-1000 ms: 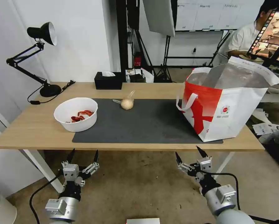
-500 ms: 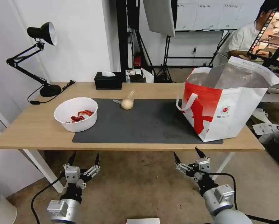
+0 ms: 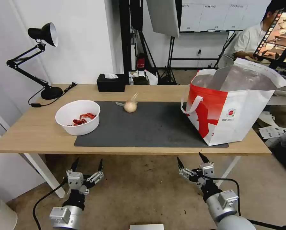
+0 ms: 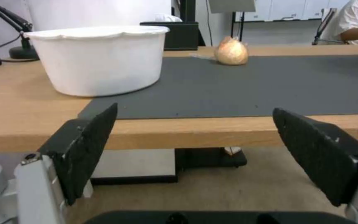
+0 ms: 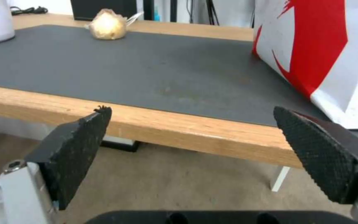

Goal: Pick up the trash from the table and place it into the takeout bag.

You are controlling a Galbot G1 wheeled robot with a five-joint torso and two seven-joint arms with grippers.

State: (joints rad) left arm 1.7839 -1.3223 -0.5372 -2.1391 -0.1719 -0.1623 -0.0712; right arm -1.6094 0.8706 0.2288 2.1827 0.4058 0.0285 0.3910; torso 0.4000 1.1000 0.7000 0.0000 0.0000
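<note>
Lowering slightly: both grippers, empty.

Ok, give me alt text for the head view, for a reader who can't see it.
A light-wood table holds a white bowl with red scraps, a clear plastic bag with beige lump on a dark grey mat, and an open takeout bag at the right end. The left gripper and right gripper hang open below the near edge.

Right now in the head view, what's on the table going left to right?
Black desk lamp → white bowl with red scraps → black tissue box → clear plastic bag with beige lump → takeout bag.
</note>
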